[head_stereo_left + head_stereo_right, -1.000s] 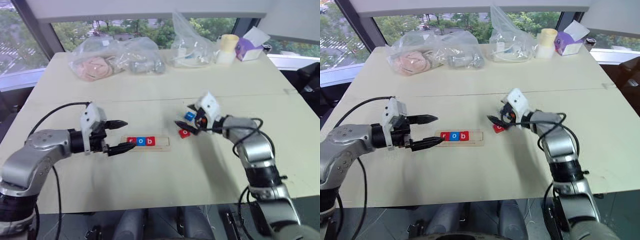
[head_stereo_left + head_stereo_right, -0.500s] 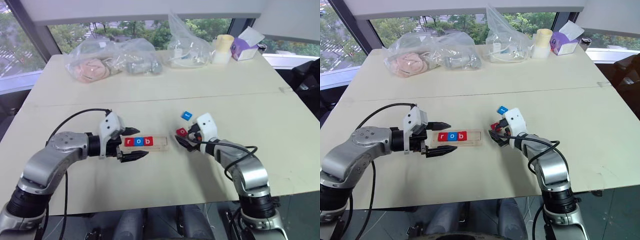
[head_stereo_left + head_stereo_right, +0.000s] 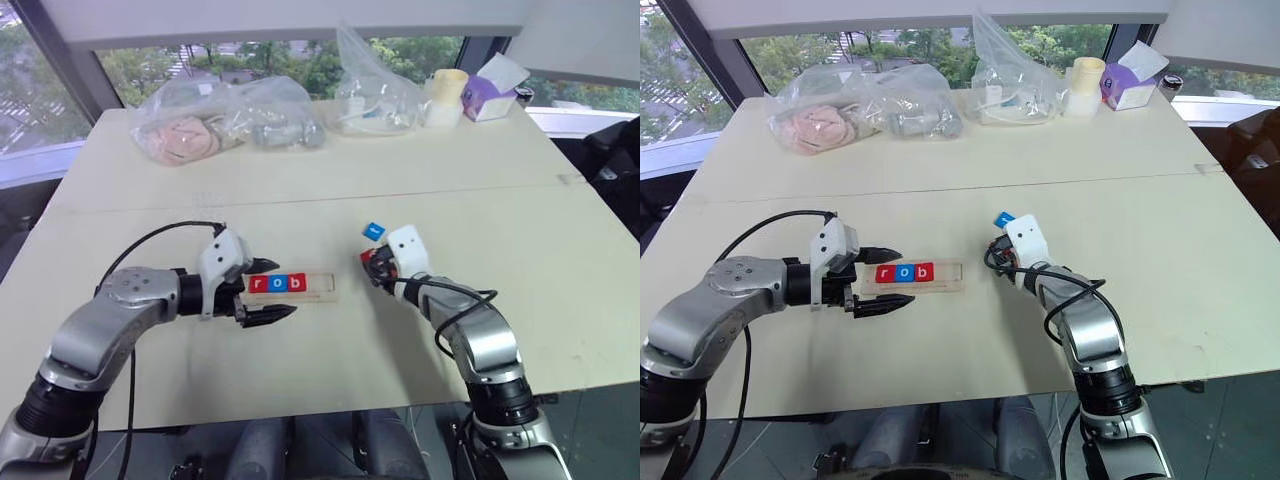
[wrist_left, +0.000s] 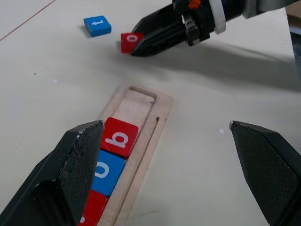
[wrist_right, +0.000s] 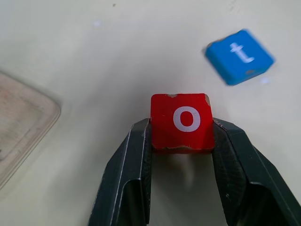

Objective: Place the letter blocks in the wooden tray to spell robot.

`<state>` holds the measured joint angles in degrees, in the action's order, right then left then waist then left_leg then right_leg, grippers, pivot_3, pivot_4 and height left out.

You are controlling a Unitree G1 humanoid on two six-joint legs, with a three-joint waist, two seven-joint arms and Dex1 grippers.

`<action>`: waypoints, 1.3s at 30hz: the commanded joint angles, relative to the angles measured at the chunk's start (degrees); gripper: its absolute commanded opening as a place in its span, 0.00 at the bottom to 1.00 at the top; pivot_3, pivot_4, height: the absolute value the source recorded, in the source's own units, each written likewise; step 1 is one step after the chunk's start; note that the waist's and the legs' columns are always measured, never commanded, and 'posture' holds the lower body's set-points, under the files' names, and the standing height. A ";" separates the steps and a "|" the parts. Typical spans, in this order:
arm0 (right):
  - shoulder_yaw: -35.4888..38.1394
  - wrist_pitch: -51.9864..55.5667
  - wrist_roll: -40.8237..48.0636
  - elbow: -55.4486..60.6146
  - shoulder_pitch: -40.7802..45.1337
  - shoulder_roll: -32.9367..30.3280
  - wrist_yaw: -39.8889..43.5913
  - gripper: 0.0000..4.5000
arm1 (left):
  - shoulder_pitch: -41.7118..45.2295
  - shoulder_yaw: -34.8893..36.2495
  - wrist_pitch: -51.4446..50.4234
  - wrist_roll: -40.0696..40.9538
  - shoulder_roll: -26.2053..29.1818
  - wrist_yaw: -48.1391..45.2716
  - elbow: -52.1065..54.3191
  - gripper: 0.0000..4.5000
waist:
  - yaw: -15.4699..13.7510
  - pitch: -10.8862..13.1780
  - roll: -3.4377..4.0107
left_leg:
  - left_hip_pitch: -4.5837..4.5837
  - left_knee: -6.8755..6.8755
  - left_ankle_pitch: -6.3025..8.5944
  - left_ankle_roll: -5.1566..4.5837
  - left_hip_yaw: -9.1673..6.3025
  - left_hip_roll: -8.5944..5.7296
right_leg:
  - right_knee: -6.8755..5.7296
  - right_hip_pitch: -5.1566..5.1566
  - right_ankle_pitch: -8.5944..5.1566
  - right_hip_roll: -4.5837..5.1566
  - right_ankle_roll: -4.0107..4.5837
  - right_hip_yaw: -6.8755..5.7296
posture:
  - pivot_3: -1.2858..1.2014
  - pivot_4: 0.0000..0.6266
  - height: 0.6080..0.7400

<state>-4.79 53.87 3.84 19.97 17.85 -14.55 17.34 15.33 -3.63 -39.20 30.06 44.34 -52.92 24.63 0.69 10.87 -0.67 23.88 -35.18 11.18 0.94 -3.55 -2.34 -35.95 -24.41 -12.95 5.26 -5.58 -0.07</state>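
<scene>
**Red "o" pinched by its edges, two slots waiting**

The right gripper [image 5: 181, 136] is closing its jaws on the small red square tile with a white "o" [image 5: 182, 121], clamping it by two opposite edges while it is sitting on the pale table [image 3: 330, 180], near the middle and just off the open end of the long pale wooden tray [image 4: 141, 117]. The tray is already holding the red "r" [image 3: 259, 284], blue "o" [image 4: 104, 172] and red "b" [image 4: 117, 137] tiles, leaving its right-hand portion bare. The blue "t" tile [image 5: 239, 56] is lying close by, toward the far edge. The left gripper [image 4: 164, 174] is hovering over the tray's left end with jaws spread wide, gripping nothing.

The hold looks shallow, so the tile may be slipping or twisting once lifted, landing skewed or with its letter rotated. Lowering it at an angle could be catching the tray's rim and shoving the unsecured tray, or nudging the "b". The neighbouring "t" risks being knocked away by the fingers.
</scene>
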 commanded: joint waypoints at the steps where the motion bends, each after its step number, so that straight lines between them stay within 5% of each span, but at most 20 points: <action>1: 3.66 6.31 1.15 10.31 -2.08 1.65 -3.01 0.26 | 0.28 -0.80 1.45 -0.38 0.33 -1.01 2.41 1.00 | -0.05 0.00 0.00 | 0.02 0.00 0.00 0.00 -0.02 0.00 | 0.02 0.00 0.00 0.00 0.00 0.00 | 0.52 0.24 0.96; 6: 4.30 23.17 1.48 23.00 -7.22 5.67 -7.47 0.26 | 1.88 -3.06 1.39 0.01 -1.36 -2.19 2.52 1.00 | -0.02 0.00 0.00 | 0.07 0.00 0.00 0.01 -0.09 0.00 | 0.03 -0.05 0.00 0.01 0.00 0.00 | 0.52 0.24 0.96; 14: 3.95 32.72 1.18 26.67 -7.94 10.37 -11.73 0.26 | 3.49 -5.30 3.86 -2.51 -1.61 -4.47 -0.53 1.00 | 0.11 0.00 0.02 | 0.13 0.05 0.01 0.01 -0.09 0.02 | 0.11 -0.11 0.00 0.02 0.01 -0.04 | 0.52 0.24 0.96; 20: 5.39 32.96 2.19 26.28 -6.01 9.97 -10.85 0.84 | 4.37 -5.42 4.45 -3.45 -1.54 -5.17 -1.82 1.00 | 0.13 -0.01 0.02 | 0.18 0.04 0.01 0.01 -0.10 0.02 | 0.23 -0.12 0.01 0.02 0.01 -0.05 | 0.52 0.24 0.96; 21: 6.46 31.76 3.01 26.31 -5.44 9.58 -9.64 0.84 | 4.70 -5.48 4.15 -3.45 -1.57 -5.10 -1.71 1.00 | 0.11 -0.01 0.02 | 0.19 0.04 0.01 0.01 -0.10 0.02 | 0.24 -0.12 0.01 0.02 0.01 -0.05 | 0.52 0.24 0.96; 23: 8.26 26.35 5.24 26.12 -4.46 5.75 -5.16 0.84 | 5.87 -5.13 2.75 -2.69 -1.34 -5.16 -1.22 1.00 | 0.02 0.01 0.03 | 0.24 0.03 0.01 0.01 -0.10 0.02 | 0.29 -0.12 0.02 0.03 0.01 -0.07 | 0.52 0.24 0.96; 27: 10.35 7.44 11.14 21.00 -5.74 -11.65 14.41 0.84 | 7.60 -3.53 0.66 -0.31 0.50 -7.53 -0.73 1.00 | 0.13 0.02 0.05 | 0.35 0.00 0.01 0.00 -0.08 0.02 | 0.56 -0.04 0.03 0.02 -0.11 -0.15 | 0.52 0.24 0.96; 32: 11.97 -21.51 13.52 3.16 -8.20 -28.25 39.93 0.84 | 8.77 -3.64 -0.57 2.07 3.49 -11.90 0.48 1.00 | 0.17 0.05 -0.02 | 0.41 0.04 0.10 -0.15 0.06 0.03 | 0.75 0.00 0.05 -0.02 -0.13 -0.21 | 0.52 0.24 0.96; 39: 1.58 -44.84 8.18 -18.65 -0.47 -33.59 56.24 0.84 | 9.65 -4.62 1.08 0.61 4.79 -14.45 -0.47 1.00 | 0.34 0.08 -0.06 | 0.31 -0.11 0.09 -0.16 0.11 0.21 | 0.69 0.07 0.07 -0.20 -0.12 -0.19 | 0.52 0.24 0.96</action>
<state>-1.99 13.40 12.92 3.15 15.75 -47.39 70.65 24.51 -8.45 -39.19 31.04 48.39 -66.77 23.53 1.03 10.95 -0.73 24.18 -35.28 11.27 0.78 -3.44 -2.13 -35.29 -24.34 -12.86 5.05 -5.66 -0.25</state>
